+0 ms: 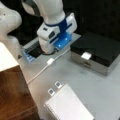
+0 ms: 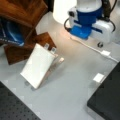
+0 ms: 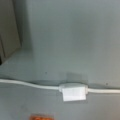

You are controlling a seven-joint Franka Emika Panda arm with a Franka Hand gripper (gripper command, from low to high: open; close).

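The arm's white and blue hand, carrying the gripper, hangs well above the grey table in both front views; its fingers are hidden behind the hand. None of the gripper shows in the wrist view. Nearest to the gripper is a white cable with a small white inline block, lying on the table just in front of the hand. The same block shows beside the hand, and it sits low in the wrist view with the cable running left and right from it.
A black box on a metal base with a small white tag stands at a front view's right. A white pad with two clips lies toward the bottom. Wooden pieces stand at a front view's top left. A dark tray sits behind the hand.
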